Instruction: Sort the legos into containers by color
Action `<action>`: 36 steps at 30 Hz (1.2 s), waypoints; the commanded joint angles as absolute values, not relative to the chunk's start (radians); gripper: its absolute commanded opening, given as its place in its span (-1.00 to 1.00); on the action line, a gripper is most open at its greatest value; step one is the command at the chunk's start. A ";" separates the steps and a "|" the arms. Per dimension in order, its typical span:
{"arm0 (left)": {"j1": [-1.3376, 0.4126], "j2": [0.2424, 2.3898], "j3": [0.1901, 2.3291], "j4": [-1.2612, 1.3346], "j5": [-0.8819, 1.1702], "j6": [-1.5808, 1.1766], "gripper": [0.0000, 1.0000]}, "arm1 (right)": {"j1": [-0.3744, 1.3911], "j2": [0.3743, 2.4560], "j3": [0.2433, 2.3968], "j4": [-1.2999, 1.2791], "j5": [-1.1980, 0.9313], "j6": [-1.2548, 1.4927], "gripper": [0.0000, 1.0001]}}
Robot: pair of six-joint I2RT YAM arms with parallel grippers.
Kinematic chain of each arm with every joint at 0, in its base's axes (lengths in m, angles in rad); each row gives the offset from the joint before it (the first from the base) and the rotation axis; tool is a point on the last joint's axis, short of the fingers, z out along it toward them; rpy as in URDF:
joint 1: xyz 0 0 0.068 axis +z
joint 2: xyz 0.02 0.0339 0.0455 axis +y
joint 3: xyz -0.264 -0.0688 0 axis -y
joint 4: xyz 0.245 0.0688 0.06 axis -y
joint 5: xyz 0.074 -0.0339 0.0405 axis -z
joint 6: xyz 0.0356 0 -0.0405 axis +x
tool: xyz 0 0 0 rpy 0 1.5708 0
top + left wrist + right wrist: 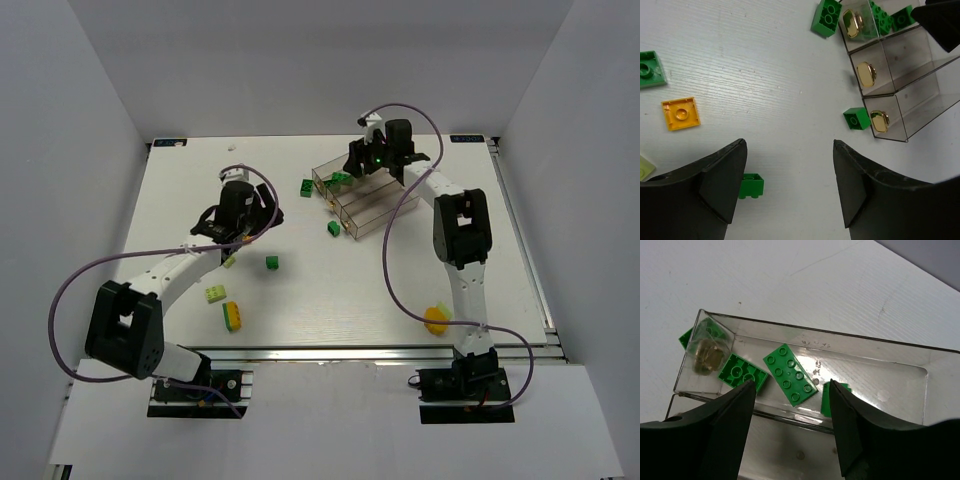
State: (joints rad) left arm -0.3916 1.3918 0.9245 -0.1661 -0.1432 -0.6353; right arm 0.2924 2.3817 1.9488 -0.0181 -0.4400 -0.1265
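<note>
The tray of three clear troughs (372, 205) stands at the back centre. Its far trough (880, 365) holds three green bricks: a studded one (790, 374), an upside-down one (742, 372) and one partly hidden behind my finger (826, 397). My right gripper (372, 158) (791, 383) hangs open and empty over that trough. My left gripper (240, 228) (790, 145) is open and empty above the table, left of the tray. Loose green bricks lie near the tray's end (826, 17) (856, 118) and by my left finger (751, 185).
An orange-yellow plate (680, 113) and a green plate (650, 69) lie left of the left gripper. A pale yellow-green brick (216, 294) and an orange-and-green stack (233, 316) sit near the left arm. A yellow-orange piece (436, 320) lies by the right arm.
</note>
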 commanded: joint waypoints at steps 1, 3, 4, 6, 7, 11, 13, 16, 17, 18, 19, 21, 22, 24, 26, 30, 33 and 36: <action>-0.388 1.451 0.971 -0.120 -0.081 -0.588 0.58 | 0.272 2.280 1.938 0.061 -0.469 -0.098 0.32; -0.388 1.488 1.005 -0.100 -0.058 -0.549 0.55 | 0.262 2.222 1.915 0.066 -0.540 -0.106 0.31; -0.388 1.526 1.017 -0.091 -0.051 -0.529 0.53 | 0.252 2.198 1.879 0.069 -0.570 -0.115 0.28; -0.388 1.564 1.046 -0.055 -0.019 -0.474 0.46 | 0.238 2.124 1.833 0.084 -0.659 -0.141 0.22; -0.388 1.600 1.051 -0.031 -0.003 -0.448 0.41 | 0.235 2.099 1.804 0.095 -0.684 -0.149 0.19; -0.390 1.696 1.103 0.040 -0.002 -0.358 0.36 | 0.222 1.974 1.634 0.127 -0.787 -0.175 0.05; -0.390 1.733 1.136 0.070 -0.002 -0.321 0.36 | 0.219 1.924 1.603 0.108 -0.801 -0.179 0.04; -0.393 1.813 1.187 0.087 0.026 -0.299 0.39 | 0.213 1.879 1.565 0.089 -0.805 -0.175 0.08; -0.394 1.860 1.231 0.080 0.025 -0.290 0.43 | 0.210 1.870 1.559 0.084 -0.805 -0.170 0.10; -0.396 1.882 1.255 0.072 0.023 -0.285 0.46 | 0.206 1.858 1.551 0.081 -0.808 -0.160 0.12; -0.397 1.906 1.305 0.052 0.021 -0.282 0.52 | 0.203 1.853 1.548 0.075 -0.811 -0.156 0.13; -0.405 1.972 1.350 0.037 0.014 -0.275 0.56 | 0.195 1.848 1.546 0.069 -0.811 -0.146 0.14; -0.410 1.989 1.367 0.037 0.014 -0.270 0.56 | 0.192 1.845 1.546 0.068 -0.816 -0.132 0.15; -0.425 2.035 1.412 0.035 -0.026 -0.255 0.57 | 0.186 1.839 1.543 0.061 -0.819 -0.126 0.16; -0.437 2.065 1.446 0.012 -0.049 -0.239 0.58 | 0.181 1.835 1.537 0.061 -0.819 -0.117 0.16; -0.452 2.131 1.520 -0.029 -0.132 -0.222 0.63 | 0.167 1.824 1.531 0.060 -0.824 -0.103 0.17; -0.465 2.152 1.538 -0.026 -0.176 -0.203 0.64 | 0.163 1.819 1.526 0.058 -0.822 -0.095 0.17; -0.471 2.172 1.569 -0.037 -0.212 -0.187 0.64 | 0.160 1.815 1.517 0.055 -0.821 -0.094 0.17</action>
State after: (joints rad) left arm -0.4629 2.1780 1.5108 -0.0170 -0.1375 -0.2211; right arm 0.1673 1.8668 1.5352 0.0494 -0.7998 -0.1078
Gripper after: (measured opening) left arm 0.819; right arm 0.584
